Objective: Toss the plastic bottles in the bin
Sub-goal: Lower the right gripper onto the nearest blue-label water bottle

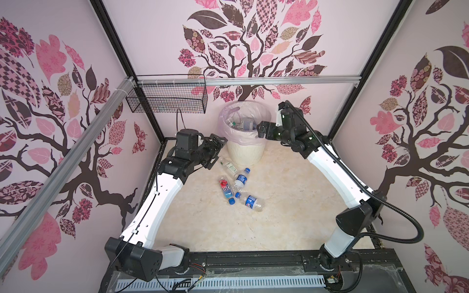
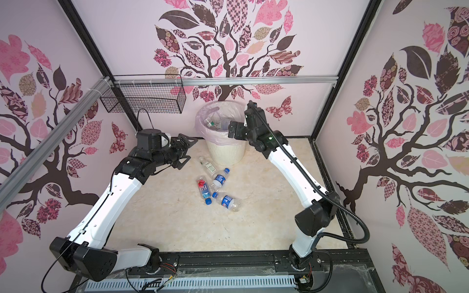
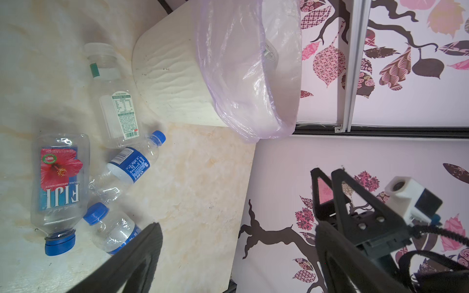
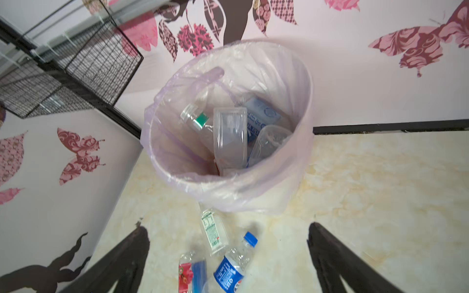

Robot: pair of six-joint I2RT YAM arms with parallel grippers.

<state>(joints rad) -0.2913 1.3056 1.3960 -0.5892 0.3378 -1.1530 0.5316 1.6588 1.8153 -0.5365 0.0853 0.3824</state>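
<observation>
Clear white-labelled bottle point(image 1: 228, 165) slants from upper left to lower right just below the left tool point(image 1: 216, 153), nearer it than the right tool point(image 1: 261, 130) at the bin point(image 1: 245, 154); both tools gape empty

Pink tree-patterned walls point(image 1: 157, 38), marbled cream tabletop point(image 1: 279, 203), black wire basket point(image 1: 167, 99) on aluminium rail point(image 1: 279, 81).

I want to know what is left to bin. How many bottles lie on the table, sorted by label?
Blue-label bottles: 2
Flower-label bottle: 1
White-label bottle: 1
Total on the table: 4
</observation>
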